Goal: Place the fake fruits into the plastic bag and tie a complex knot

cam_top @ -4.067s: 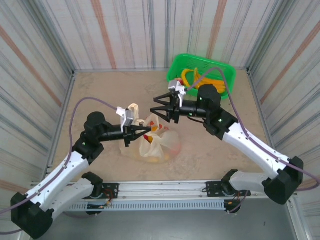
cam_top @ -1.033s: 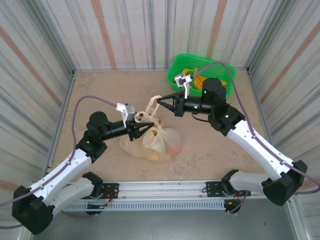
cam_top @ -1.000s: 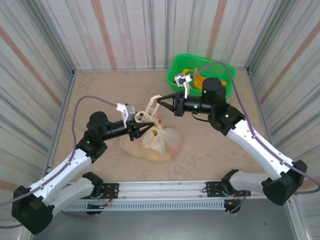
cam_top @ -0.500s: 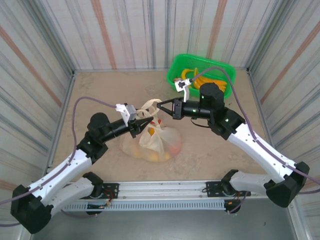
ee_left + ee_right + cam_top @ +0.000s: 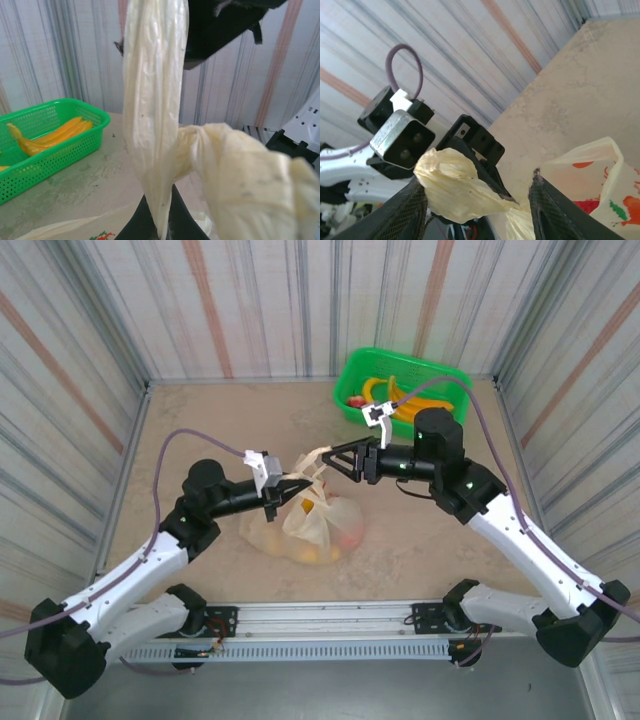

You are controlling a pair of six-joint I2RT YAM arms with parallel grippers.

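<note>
At bench (image 5: 200,430) centre: knot (image 5: 460,192) under way
Bag (image 5: 310,525) of fruits (image 5: 345,535) sits centre; left end effector (image 5: 292,487) has just clenched on handle strip (image 5: 155,125), right end effector (image 5: 338,458) just released, jaws astride knot, so a regrasp seems due. Bananas (image 5: 400,400) lie in far basket (image 5: 352,372).

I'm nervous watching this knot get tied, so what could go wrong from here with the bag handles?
1. The right end effector is open, with the bunched handle end loose between its fingers. That end could slip out and let the knot loosen.
2. The left end effector is shut on a thin handle strip. A hard pull might tear it or tip the plastic bag.
</note>
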